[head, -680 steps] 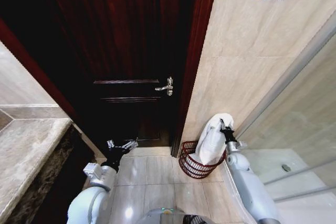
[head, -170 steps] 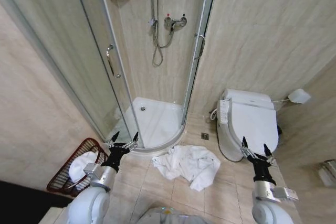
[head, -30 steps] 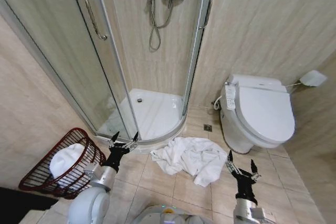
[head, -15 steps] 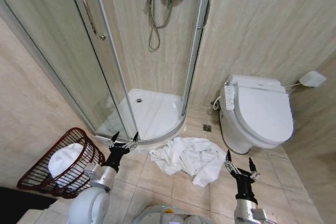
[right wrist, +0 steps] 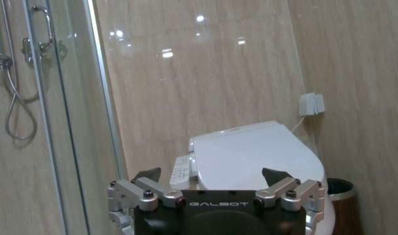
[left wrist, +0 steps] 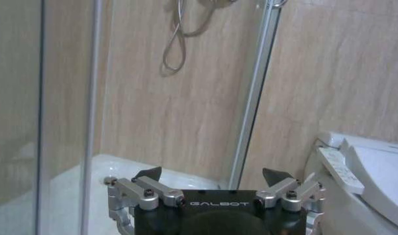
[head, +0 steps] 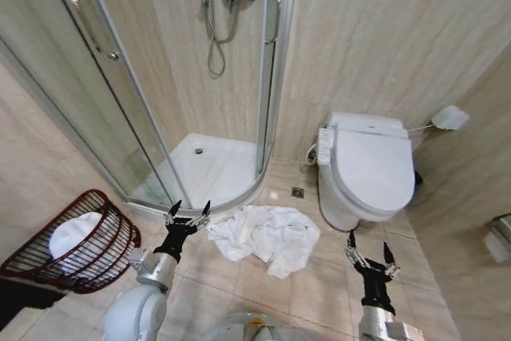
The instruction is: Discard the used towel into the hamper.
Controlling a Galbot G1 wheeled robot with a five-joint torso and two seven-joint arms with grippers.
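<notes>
White towel (head: 266, 235) lies crumpled on floor tiles (head: 315, 277), just in front of shower tray (head: 209, 167), near toilet (head: 367, 167). Hamper (head: 76, 241) sits tilted at left by glass wall, w/ another white towel (head: 73, 233) inside. Left tool (head: 188, 212) hovers btwn hamper and floor towel, fingers spread, holding nothing. Right tool (head: 368, 253) hangs right of towel, also spread wide, empty.

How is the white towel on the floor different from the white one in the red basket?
The towel on the floor is spread out and crumpled over the tiles between the shower and the toilet; the towel in the basket is bunched into a compact lump. The floor towel looks larger as it lies, and it sits between the two open claws, left and right. Both are plain white.
</notes>
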